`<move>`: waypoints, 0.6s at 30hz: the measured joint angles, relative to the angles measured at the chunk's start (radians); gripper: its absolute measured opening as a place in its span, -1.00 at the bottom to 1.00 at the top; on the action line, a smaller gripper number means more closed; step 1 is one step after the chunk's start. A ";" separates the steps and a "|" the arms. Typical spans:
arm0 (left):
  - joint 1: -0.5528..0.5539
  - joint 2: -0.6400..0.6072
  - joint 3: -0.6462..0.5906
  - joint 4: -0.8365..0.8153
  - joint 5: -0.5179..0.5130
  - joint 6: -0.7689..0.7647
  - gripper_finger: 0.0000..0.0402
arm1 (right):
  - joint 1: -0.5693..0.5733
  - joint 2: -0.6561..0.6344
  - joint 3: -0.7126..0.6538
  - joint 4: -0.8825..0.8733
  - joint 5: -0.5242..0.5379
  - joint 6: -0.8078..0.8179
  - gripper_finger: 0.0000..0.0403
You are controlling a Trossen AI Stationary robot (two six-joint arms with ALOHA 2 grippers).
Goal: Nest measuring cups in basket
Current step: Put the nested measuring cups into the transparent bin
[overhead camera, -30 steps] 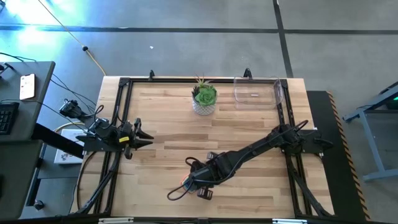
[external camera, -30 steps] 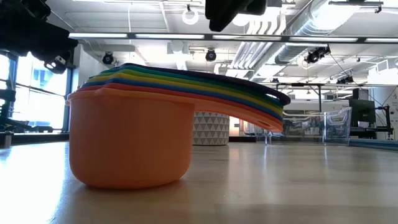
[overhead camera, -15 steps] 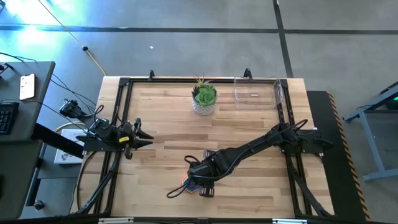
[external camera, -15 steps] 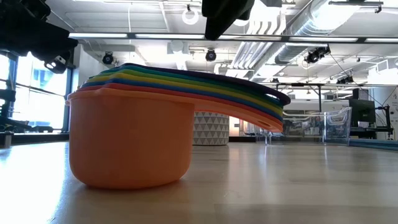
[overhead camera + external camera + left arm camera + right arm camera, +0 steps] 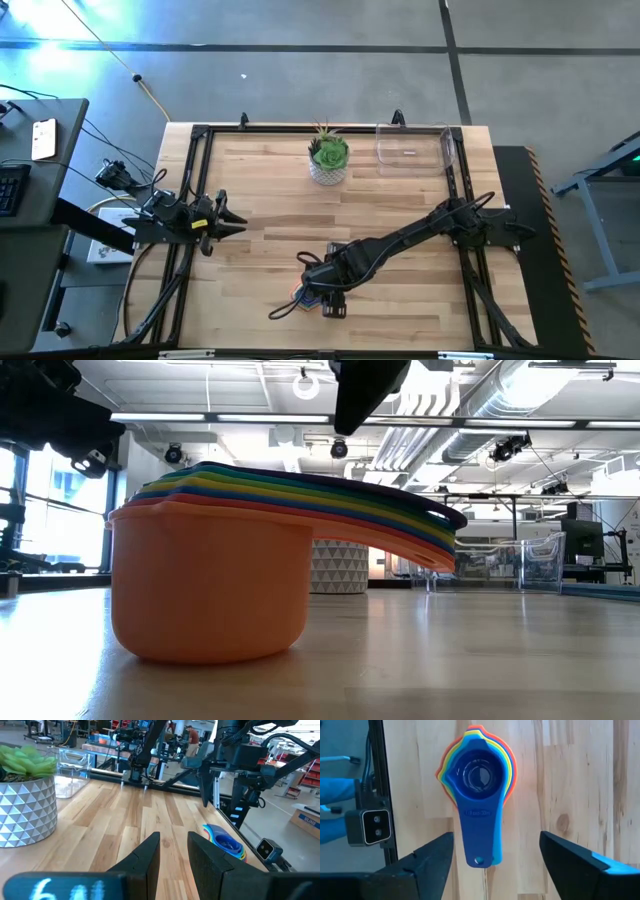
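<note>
The measuring cups (image 5: 479,775) sit nested in one stack near the table's front edge. The blue cup is on top and the orange cup (image 5: 205,585) is at the bottom, with its base on the wood. All the handles (image 5: 400,525) point the same way. My right gripper (image 5: 496,840) hangs open above the stack, pointing steeply down, one finger on each side of the blue handle (image 5: 479,837) and clear of it. The clear basket (image 5: 412,145) stands at the far right corner. My left gripper (image 5: 173,855) waits level at the table's left edge, open.
A white patterned pot with a green plant (image 5: 328,160) stands at the far middle, left of the basket. A small camera (image 5: 367,827) sits at the table's front edge beside the stack. Black frame rails (image 5: 185,250) run along the table's sides.
My right gripper has rolled a little about its own axis above the stack without shifting place. The stack of cups has stayed where it was.
</note>
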 joint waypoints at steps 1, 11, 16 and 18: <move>0.000 0.000 0.000 0.000 0.000 0.000 -0.55 | 0.000 0.001 0.000 0.000 0.000 0.000 0.43; 0.000 0.000 0.000 0.000 0.000 0.000 -0.55 | 0.023 0.030 -0.002 -0.021 0.014 -0.060 0.43; 0.000 0.002 0.001 0.001 0.000 0.000 -0.55 | 0.031 0.064 -0.002 -0.026 0.019 -0.083 0.43; 0.000 0.002 0.001 0.000 0.001 0.000 -0.55 | 0.030 0.074 -0.002 -0.019 0.009 -0.087 0.43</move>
